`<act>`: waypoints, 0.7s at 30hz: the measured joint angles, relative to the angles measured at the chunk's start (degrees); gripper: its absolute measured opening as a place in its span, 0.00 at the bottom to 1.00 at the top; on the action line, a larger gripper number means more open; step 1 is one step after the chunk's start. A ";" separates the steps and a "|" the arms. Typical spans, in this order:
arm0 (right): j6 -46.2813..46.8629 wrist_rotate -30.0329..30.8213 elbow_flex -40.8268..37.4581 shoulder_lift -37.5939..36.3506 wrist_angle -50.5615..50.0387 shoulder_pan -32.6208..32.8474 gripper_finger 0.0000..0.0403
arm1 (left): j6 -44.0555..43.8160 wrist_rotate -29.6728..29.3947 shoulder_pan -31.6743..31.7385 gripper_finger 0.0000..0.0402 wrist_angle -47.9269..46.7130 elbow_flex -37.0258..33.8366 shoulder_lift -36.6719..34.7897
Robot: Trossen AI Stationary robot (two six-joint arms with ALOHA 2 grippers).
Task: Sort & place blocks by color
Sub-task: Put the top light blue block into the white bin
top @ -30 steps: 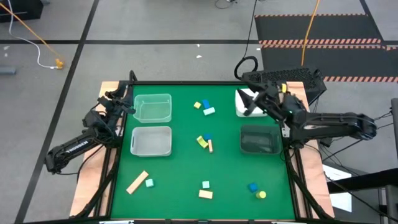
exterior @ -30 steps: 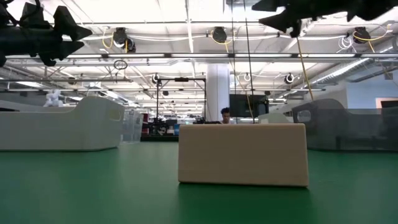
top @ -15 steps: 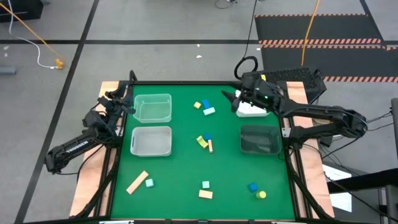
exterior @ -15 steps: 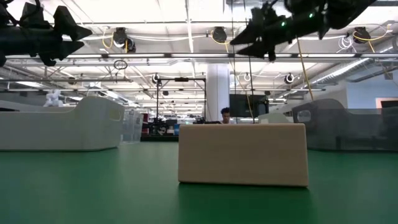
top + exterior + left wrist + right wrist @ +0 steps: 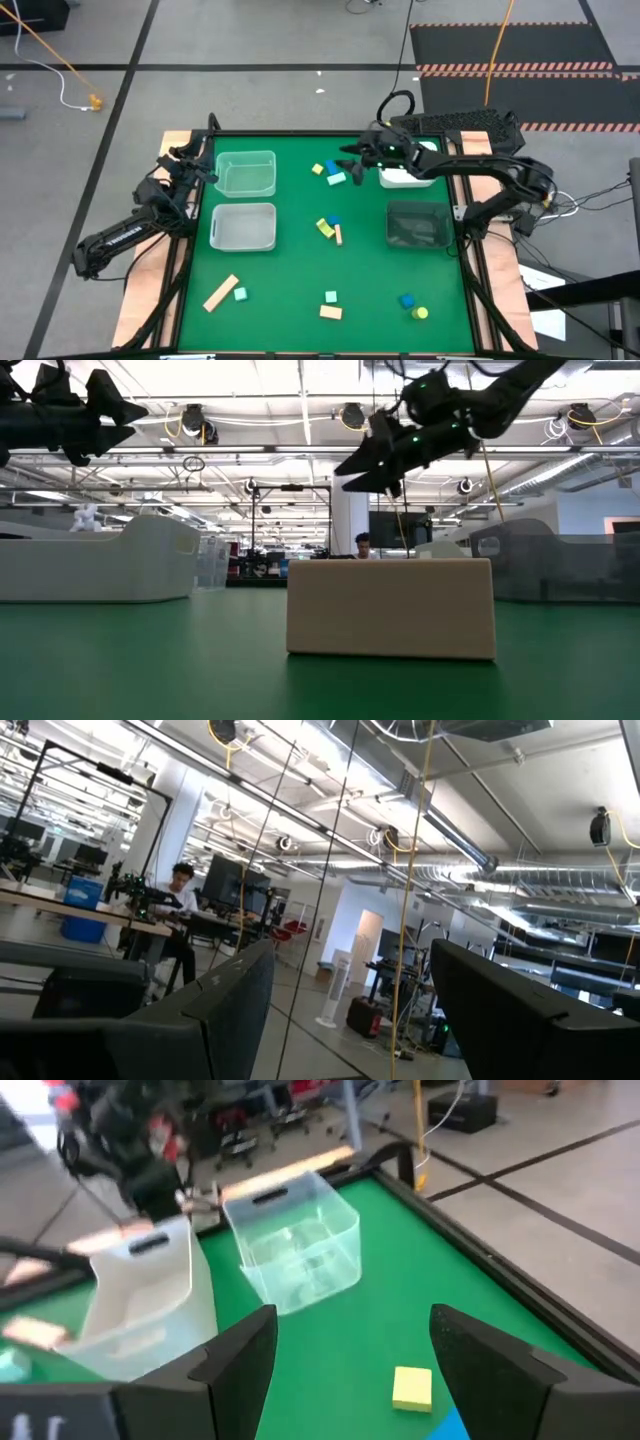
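Note:
Small blocks lie scattered on the green table [image 5: 290, 270]. A yellow block [image 5: 317, 169], a blue block [image 5: 331, 167] and a mint block [image 5: 336, 179] sit near the far edge. Another yellow, blue and tan cluster [image 5: 329, 229] lies mid-table. A tan plank [image 5: 220, 292] and more blocks lie near the front. My right gripper [image 5: 352, 160] hovers open above the table, just right of the far group; its wrist view shows the yellow block [image 5: 412, 1388] ahead. My left gripper [image 5: 205, 165] waits open, raised at the left edge.
A clear bin [image 5: 246, 173] and a white bin [image 5: 243, 226] stand on the left. A dark bin [image 5: 417, 223] and a white bin [image 5: 405, 172], partly under my right arm, stand on the right. A tan block [image 5: 390, 608] fills the low view's foreground.
My right gripper has swung from above the far right white bin toward the table's left, and has come down somewhat, ending beside the far group of blocks. No block has moved.

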 joint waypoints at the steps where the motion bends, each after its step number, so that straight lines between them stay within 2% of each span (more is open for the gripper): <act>1: -1.27 -0.21 1.08 1.23 -0.87 0.00 0.63 | 0.00 -0.02 0.02 0.67 0.01 0.01 0.00; 9: -13.84 -1.56 5.74 7.27 -13.44 -0.24 0.63 | 0.00 0.00 0.00 0.67 0.02 0.00 0.00; 13: -19.08 -1.40 5.95 10.20 -13.94 0.00 0.63 | 0.00 0.00 0.00 0.67 0.02 0.00 0.01; 21: -21.14 -1.21 5.93 15.83 -14.58 0.01 0.63 | 0.00 -0.01 0.00 0.67 0.01 0.00 0.00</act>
